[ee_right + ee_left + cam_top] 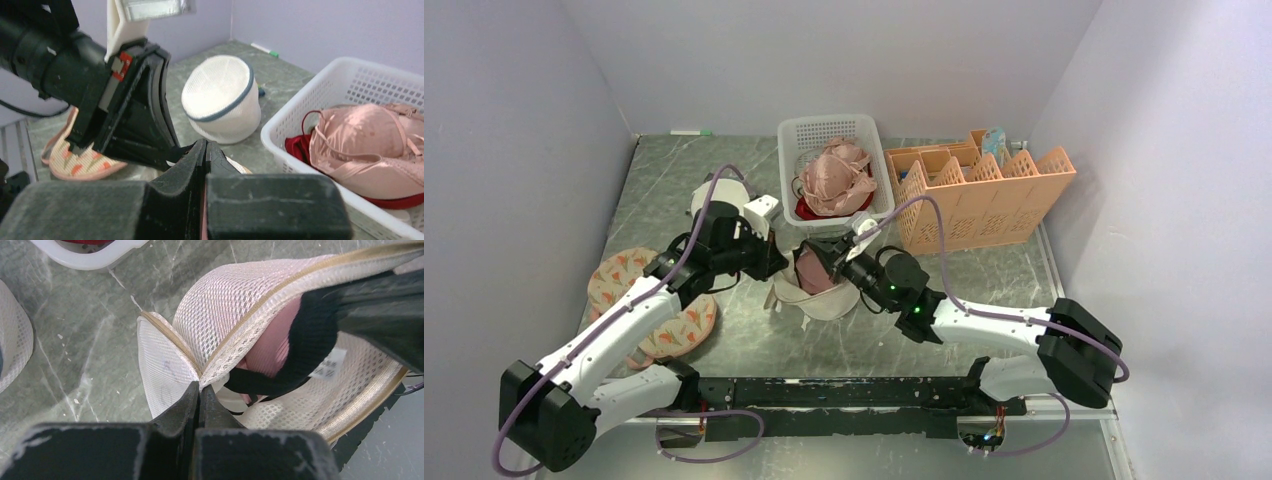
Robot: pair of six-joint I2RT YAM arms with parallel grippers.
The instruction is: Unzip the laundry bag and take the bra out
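Bag spot: the laundry bag [824,300] sits on the table [754,340], in the middle, near the arms and just in front of the white basket [829,122].
Bag look: its mesh top is lifted up and the zip rim gapes, so the inside shows.
Bra: the bra [272,347] is pink with a black edge. It lies in the mouth of the laundry bag, partly under the raised mesh.
Left gripper: the left gripper [199,390] is at the left side of the bag. Its jaws are squeezed tight together on the bag's zip rim.
Right gripper: the right gripper [205,150] reaches into the bag from the right. Its jaws are pressed together with a thin strip of pink between them, so it seems to pinch the bra.
Basket: a second pink bra [834,172] is piled in it on top of a red cloth [809,208].
Orange rack [1004,200]: stands to the right of the basket, close to the right arm.
Round white bag [220,95]: stands on the table to the far left of the laundry bag, apart from it.
Flowery pouch [624,275]: lies flat on the left, partly under the left arm.
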